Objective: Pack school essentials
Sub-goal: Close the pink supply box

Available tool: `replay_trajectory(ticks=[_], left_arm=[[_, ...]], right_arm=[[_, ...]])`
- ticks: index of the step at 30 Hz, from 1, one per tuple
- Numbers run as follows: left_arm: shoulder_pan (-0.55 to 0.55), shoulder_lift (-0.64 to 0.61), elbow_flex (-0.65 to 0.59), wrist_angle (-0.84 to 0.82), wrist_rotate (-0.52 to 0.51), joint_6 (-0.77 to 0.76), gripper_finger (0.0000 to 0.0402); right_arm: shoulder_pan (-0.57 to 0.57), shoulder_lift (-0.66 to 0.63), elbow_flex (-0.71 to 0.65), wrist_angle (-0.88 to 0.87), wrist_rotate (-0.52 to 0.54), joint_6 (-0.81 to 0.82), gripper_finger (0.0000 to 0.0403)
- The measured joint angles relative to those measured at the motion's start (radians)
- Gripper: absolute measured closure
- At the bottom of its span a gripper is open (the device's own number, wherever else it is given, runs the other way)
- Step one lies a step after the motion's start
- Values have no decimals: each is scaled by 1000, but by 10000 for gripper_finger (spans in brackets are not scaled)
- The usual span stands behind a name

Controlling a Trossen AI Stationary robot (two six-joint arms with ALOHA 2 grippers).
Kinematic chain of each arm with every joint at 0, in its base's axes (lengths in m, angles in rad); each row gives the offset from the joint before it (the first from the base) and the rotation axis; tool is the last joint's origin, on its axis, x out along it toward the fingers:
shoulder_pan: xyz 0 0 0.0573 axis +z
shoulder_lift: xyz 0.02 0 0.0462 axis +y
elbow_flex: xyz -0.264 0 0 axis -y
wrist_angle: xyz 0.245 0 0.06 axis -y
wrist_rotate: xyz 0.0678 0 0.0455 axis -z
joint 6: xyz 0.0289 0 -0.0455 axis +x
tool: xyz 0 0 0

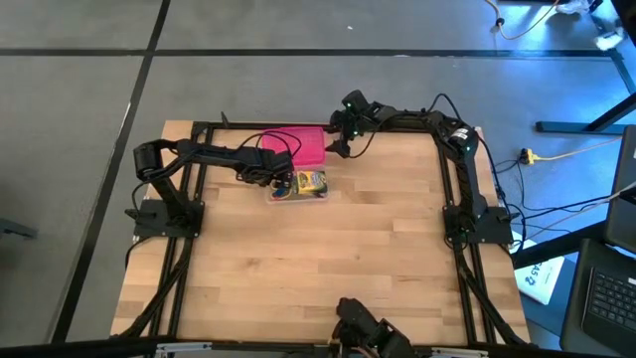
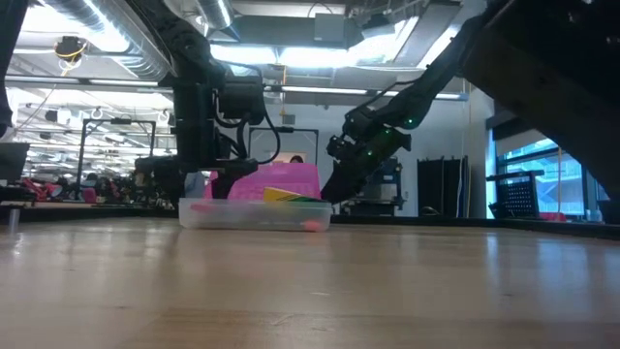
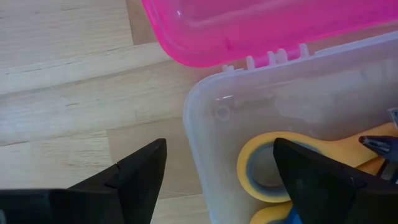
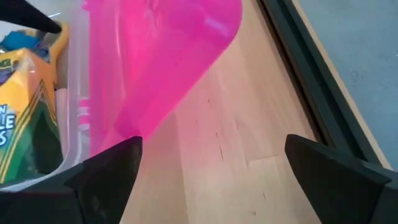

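A clear plastic box [image 1: 296, 191] stands at the table's far middle, its pink lid [image 1: 298, 147] swung open toward the far edge and tilted up [image 2: 281, 179]. Inside lie a green-yellow crayon box [image 1: 311, 182] and yellow-handled scissors [image 3: 267, 168]. My left gripper [image 3: 219, 146] is open over the box's left end, pointing down. One finger is outside the wall [image 3: 199, 124], the other inside above the scissors. My right gripper [image 4: 212, 142] is open at the lid's right end [image 4: 168, 62], slanting down from the far right. My left gripper straddles the box's end wall; whether either finger touches the wall or the scissors, I cannot tell. My right gripper has one fingertip [image 4: 118, 162] right at the raised lid's lower edge [image 4: 127, 127]; whether it touches the lid, I cannot tell.
The wooden table [image 1: 348, 259] lies bare toward the near edge. Black frame rails [image 1: 442, 169] run along both sides and the far edge, one close beside my right gripper [image 4: 311, 81]. A third dark device [image 1: 363, 328] sits at the near edge.
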Motion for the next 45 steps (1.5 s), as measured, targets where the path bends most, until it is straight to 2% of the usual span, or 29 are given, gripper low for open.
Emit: replay_trajectory(ticks=[9,14,24,38,45], left_arm=[[0,0,0,-1,-1,0,108],[0,0,0,0,0,0,108],[0,-1,0,-2,-5,-1,107],[0,-1,2,-24,-5,-1,107],[-3,-11,1,-23,-33,109,107]], right_arm=[[0,0,0,0,-134,-67,4],[0,0,0,0,-147,-78,4],[15,-8,0,-22,-258,-139,4],[45,-9,0,-52,-270,-213,4],[46,-9,0,-53,-288,-216,4]])
